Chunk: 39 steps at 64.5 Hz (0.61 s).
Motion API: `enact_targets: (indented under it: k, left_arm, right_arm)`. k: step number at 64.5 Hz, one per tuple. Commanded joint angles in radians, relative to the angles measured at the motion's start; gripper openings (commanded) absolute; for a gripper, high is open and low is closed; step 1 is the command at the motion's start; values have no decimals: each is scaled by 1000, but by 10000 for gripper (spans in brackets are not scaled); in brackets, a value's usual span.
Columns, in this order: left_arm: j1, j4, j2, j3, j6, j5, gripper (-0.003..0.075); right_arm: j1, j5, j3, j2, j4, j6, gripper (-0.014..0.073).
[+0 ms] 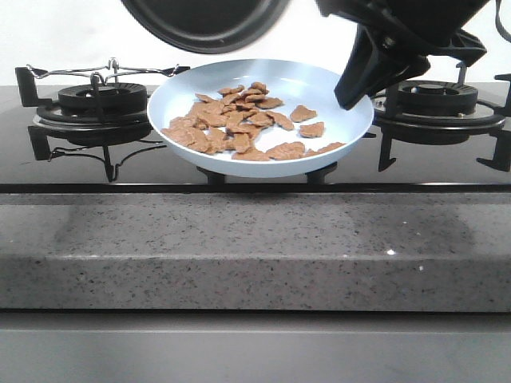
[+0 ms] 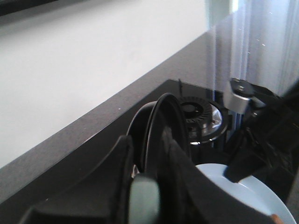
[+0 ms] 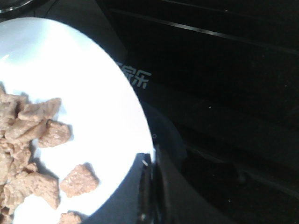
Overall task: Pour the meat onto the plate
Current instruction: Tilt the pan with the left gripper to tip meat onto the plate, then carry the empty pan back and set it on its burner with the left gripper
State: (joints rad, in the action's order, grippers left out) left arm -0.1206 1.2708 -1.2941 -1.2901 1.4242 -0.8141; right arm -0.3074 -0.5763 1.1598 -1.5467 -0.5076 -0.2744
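Note:
The pale blue plate [image 1: 335,88] sits above the middle of the hob and holds the meat [image 1: 239,124], a loose pile of reddish-brown pieces spread over its left and front. My right gripper [image 1: 350,97] is shut on the plate's right rim; the right wrist view shows its jaws [image 3: 150,168] pinching the rim beside the meat [image 3: 28,135]. My left gripper [image 2: 147,186] is shut on the grey handle of the black frying pan [image 1: 204,20], held high and tipped on edge behind the plate. The plate's rim also shows in the left wrist view [image 2: 243,186].
A gas burner with its grate stands at the left [image 1: 100,100] and another at the right [image 1: 435,96] on the black glass hob. A speckled grey counter edge [image 1: 255,247] runs along the front. A white wall is behind.

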Motion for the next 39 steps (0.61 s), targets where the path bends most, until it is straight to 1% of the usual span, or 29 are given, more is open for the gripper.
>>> enact_targets:
  k: [1, 6, 9, 17, 26, 32, 39]
  left_arm:
    - [70, 119, 26, -39, -113, 31, -20]
    - [142, 172, 12, -39, -190, 23, -20]
    - [191, 204, -6, -39, -271, 23, -20]
    - [297, 296, -55, -39, -380, 21, -20]
    - [371, 414, -122, -39, -449, -17, -20]
    - [401, 502, -180, -39, -470, -59, -20]
    - [423, 563, -243, -39, -496, -95, -20]
  right_arm:
    - [0, 41, 21, 40, -18, -9, -68]
    - [0, 41, 21, 39, -18, -9, -68]
    - [0, 41, 21, 39, -18, -9, -68]
    - [0, 40, 21, 39, -18, -9, -68]
    - [0, 40, 21, 39, -18, -9, -68]
    - [0, 40, 21, 39, -18, -9, -68]
    - [0, 40, 21, 39, -18, -9, -68]
